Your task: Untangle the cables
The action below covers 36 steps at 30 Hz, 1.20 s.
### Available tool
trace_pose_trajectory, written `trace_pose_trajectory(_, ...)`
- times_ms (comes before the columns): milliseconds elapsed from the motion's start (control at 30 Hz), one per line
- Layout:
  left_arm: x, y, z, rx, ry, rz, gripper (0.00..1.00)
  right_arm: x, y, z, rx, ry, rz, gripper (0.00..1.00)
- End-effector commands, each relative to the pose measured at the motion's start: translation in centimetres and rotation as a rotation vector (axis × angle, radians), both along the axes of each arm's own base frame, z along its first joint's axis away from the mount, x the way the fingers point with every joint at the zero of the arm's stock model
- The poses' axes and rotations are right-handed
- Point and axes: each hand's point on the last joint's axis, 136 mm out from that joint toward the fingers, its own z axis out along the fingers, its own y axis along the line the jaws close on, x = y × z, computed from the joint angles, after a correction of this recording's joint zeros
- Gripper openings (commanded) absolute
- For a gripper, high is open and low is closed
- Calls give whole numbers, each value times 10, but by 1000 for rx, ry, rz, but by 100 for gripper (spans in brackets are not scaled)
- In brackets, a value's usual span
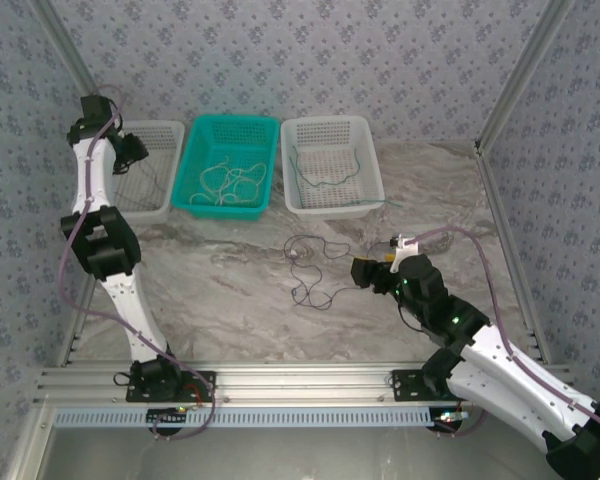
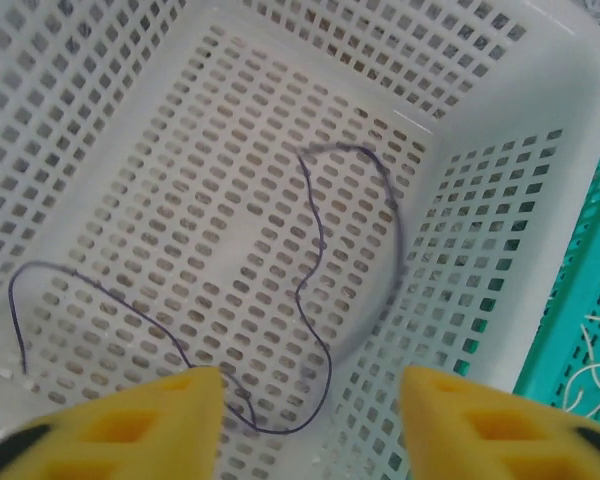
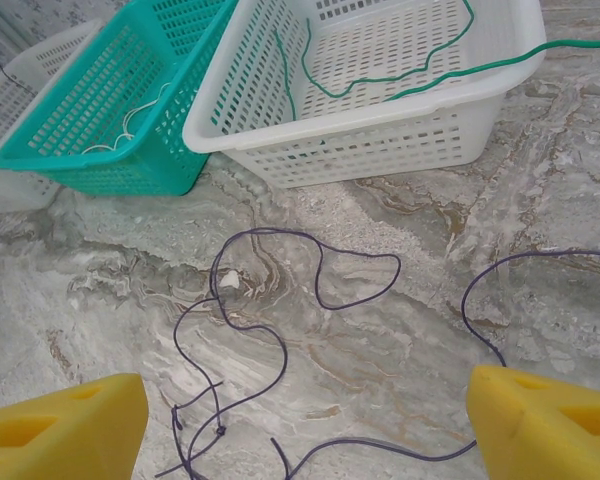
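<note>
A dark purple cable [image 2: 320, 260] lies loose on the floor of the left white basket [image 2: 480, 200]. My left gripper [image 2: 310, 420] hangs over it, open, with nothing between its yellow fingers [image 2: 130, 425]. In the top view that gripper [image 1: 132, 150] is above the left white basket [image 1: 155, 205]. More dark purple cable [image 3: 250, 320] sprawls in loops on the marble table, with small knots near the left finger. My right gripper [image 3: 305, 420] stands open just short of it, seen from above [image 1: 365, 272] right of the purple cable [image 1: 310, 265].
The teal basket [image 1: 192, 170] in the middle holds pale cables [image 1: 225, 182]. The right white basket [image 1: 372, 160] holds a green cable [image 3: 380, 75] whose end trails over the rim to the right. Patterned walls close in the back and both sides.
</note>
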Motion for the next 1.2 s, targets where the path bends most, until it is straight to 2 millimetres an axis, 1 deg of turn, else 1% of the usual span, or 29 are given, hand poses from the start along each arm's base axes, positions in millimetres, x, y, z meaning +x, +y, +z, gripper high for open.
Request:
trace_pose_trajectory(0, -3, -3, 46, -10, -109, 0, 65, 2, 0, 13, 24, -20, -19, 85)
trace_pose_trajectory(67, -7, -7, 68, -21, -162, -1, 69, 3, 0, 14, 27, -23, -19, 85)
trace_pose_trajectory(133, -14, -16, 94, -53, -231, -9, 69, 4, 1, 12, 23, -20, -21, 85)
trace_pose_trajectory(167, -17, -22, 104, -70, -262, -13, 68, 4, 1, 13, 23, -22, -21, 85)
trace_pose_trajectory(200, -23, -32, 121, -90, -314, -25, 69, 5, 1, 11, 19, -20, -23, 85)
trace_pose_trajectory(267, -35, -53, 146, -109, -404, -49, 69, 8, 2, 8, 14, -22, -26, 85)
trace_pose_trajectory(300, -43, -64, 150, -124, -424, -56, 68, 9, 3, 8, 14, -22, -27, 85)
trace_pose_trajectory(367, -59, -94, 166, -168, -489, -98, 67, 12, 6, 6, 7, -19, -23, 85)
trace_pose_trajectory(433, -76, -134, 179, -226, -562, -175, 67, 14, 9, 4, 2, -10, -22, 85)
trace_pose_trajectory(467, -84, -153, 181, -242, -580, -208, 67, 16, 10, 2, -1, -6, -21, 85)
trace_pose_trajectory(533, -107, -202, 185, -269, -609, -321, 67, 19, 12, -2, -5, 8, -24, 85)
trace_pose_trajectory(567, -116, -222, 186, -275, -619, -372, 67, 20, 13, -3, -7, 17, -27, 85)
trace_pose_trajectory(600, -127, -247, 183, -283, -620, -436, 67, 21, 14, -7, -15, 31, -30, 85)
trace_pose_trajectory(667, -146, -286, 173, -284, -604, -529, 67, 23, 16, -10, -20, 49, -31, 85)
trace_pose_trajectory(733, -165, -324, 151, -273, -559, -622, 67, 25, 20, -14, -29, 64, -22, 85)
trace_pose_trajectory(800, -180, -350, 124, -257, -492, -680, 67, 26, 21, -16, -34, 73, -24, 85)
trace_pose_trajectory(833, -187, -360, 111, -249, -461, -701, 67, 27, 21, -16, -34, 75, -28, 85)
trace_pose_trajectory(900, -199, -375, 76, -223, -385, -732, 67, 28, 21, -18, -33, 84, -35, 85)
trace_pose_trajectory(1000, -212, -389, 27, -183, -277, -767, 66, 28, 20, -21, -30, 94, -41, 85)
trace_pose_trajectory(1067, -217, -399, 0, -167, -238, -799, 66, 28, 19, -23, -27, 101, -49, 85)
trace_pose_trajectory(1167, -217, -423, -33, -152, -203, -881, 66, 28, 18, -27, -18, 109, -64, 85)
